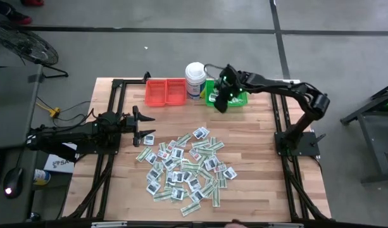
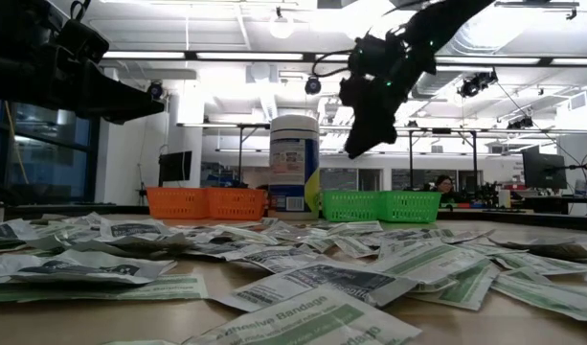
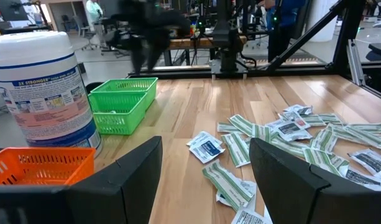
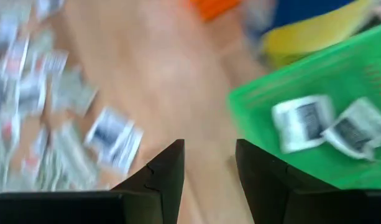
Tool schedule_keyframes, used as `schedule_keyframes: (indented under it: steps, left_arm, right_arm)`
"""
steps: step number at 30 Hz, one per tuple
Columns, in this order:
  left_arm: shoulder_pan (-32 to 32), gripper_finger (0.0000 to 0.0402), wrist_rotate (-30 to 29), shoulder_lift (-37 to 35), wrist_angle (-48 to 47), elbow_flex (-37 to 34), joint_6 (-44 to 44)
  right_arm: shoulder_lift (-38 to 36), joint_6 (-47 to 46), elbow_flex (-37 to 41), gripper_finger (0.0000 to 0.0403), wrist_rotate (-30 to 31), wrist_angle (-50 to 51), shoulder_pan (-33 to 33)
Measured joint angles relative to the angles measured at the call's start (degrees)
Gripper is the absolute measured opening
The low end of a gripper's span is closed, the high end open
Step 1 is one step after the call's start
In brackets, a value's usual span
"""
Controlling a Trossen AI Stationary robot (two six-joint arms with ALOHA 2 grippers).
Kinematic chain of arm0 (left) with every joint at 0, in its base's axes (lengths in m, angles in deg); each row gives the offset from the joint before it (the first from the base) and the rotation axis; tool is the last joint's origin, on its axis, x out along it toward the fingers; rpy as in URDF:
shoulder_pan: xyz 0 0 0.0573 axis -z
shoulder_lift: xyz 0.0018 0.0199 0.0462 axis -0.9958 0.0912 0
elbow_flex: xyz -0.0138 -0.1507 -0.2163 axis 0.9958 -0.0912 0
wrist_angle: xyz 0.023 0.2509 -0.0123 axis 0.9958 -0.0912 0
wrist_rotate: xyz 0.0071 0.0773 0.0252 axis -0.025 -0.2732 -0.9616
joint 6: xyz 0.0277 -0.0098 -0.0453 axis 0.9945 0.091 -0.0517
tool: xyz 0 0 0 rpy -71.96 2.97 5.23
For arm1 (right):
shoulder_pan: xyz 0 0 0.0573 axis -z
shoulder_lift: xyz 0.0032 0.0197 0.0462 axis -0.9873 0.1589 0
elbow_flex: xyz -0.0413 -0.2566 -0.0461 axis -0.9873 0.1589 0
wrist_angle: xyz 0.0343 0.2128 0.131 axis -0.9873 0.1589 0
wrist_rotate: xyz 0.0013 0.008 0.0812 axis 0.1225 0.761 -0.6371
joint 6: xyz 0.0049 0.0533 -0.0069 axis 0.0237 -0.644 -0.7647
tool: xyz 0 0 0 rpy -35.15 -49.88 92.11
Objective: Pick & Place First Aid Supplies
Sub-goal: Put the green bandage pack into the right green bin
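The first aid packets (image 1: 184, 168) lie heaped on the middle of the tabletop (image 1: 257, 145), square white ones mixed with green-and-white strips, loose so each can be picked singly. Two white packets (image 4: 311, 121) already rest in the green bin (image 1: 226, 96) at the far edge, apparently the sorting spot. The right end effector (image 1: 223, 101) hovers at that bin's near rim, fingers parted and empty, likely just after a drop. The left end effector (image 1: 143, 126) waits spread wide beside the heap. An orange bin (image 1: 165, 92) and white tub (image 1: 195, 79) stand alongside.
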Motion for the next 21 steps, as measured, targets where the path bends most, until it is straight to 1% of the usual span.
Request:
schedule_keyframes:
  steps: [2, 5, 8, 10, 15, 21]
  left_arm:
    - [0.00, 0.0238, -0.01, 0.02, -0.02, 0.00, 0.00]
    - [-0.01, 0.0238, 0.00, 0.01, 0.00, 0.00, -0.01]
    - [0.00, 0.0238, 0.00, 0.00, 0.00, 0.00, 0.00]
    - [-0.02, 0.0238, -0.02, 0.02, 0.00, 0.00, 0.00]
    - [-0.01, 0.0238, -0.01, 0.00, 0.00, 0.00, 0.00]
    - [-0.02, 0.0238, 0.00, 0.00, 0.02, 0.00, -0.02]
  right_arm:
    - [-0.62, 2.96, 0.00, 0.0138, 0.04, 4.02, -1.68]
    - [-1.30, 3.09, 0.00, 0.0138, 0.20, 8.93, -4.63]
    - [-1.59, 0.35, 0.00, 0.0138, 0.15, 12.39, -8.17]
    - [-1.59, -3.90, 0.59, 0.0138, 0.01, 13.64, -10.24]
    - [-2.64, -17.26, 7.06, 0.0138, 0.03, 10.43, -14.47]
    - [-4.52, -28.61, 16.98, 0.0138, 0.48, 0.31, -18.68]
